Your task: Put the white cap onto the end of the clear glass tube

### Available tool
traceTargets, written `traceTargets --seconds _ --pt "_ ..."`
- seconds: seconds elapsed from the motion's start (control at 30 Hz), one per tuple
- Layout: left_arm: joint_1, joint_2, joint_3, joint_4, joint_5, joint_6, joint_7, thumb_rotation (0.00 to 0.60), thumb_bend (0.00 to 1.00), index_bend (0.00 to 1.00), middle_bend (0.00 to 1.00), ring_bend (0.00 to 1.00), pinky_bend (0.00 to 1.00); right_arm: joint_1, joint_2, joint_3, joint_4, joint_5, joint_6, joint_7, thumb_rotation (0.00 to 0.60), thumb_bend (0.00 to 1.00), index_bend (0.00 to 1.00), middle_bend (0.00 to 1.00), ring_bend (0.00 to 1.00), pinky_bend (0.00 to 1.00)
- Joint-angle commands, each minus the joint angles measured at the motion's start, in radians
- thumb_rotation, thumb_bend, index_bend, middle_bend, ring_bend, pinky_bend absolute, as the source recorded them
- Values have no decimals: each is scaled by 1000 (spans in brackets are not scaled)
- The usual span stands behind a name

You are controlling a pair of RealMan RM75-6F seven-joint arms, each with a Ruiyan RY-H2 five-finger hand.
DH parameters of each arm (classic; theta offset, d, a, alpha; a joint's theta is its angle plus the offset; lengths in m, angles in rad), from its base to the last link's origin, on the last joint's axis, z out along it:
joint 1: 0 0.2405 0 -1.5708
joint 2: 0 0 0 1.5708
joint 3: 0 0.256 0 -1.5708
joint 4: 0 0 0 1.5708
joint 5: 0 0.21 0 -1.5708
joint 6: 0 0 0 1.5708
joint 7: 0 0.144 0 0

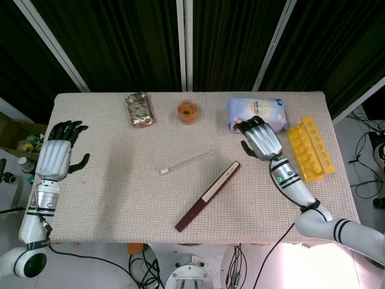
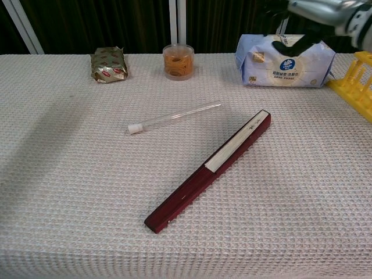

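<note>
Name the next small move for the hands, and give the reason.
Probably none beyond keeping both hands clear: the white cap already sits on the end of the clear glass tube, which lies free on the table. The right hand is up by the tissue pack, the left hand at the table's edge, both empty.
</note>
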Motion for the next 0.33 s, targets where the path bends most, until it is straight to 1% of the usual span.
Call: traceTargets --seconds 0.03,0.2,0.27,0.33 --pt "68 78 47 20 38 56 16 600 316 224 131 78 99 -170 165 -44 -132 6 159 74 600 456 247 314 243 248" --pt "163 158 105 20 104 134 -45 600 316 241 139 78 98 -315 278 -87 -208 -32 300 187 600 418 165 241 161 201" --pt "217 184 138 9 140 184 -77 600 316 243 142 79 98 -379 313 -114 -226 -66 367 237 600 398 155 233 153 196" --pt "258 196 166 -6 170 217 -113 600 315 244 143 79 98 -421 328 -135 -231 -93 408 267 600 395 153 233 153 193"
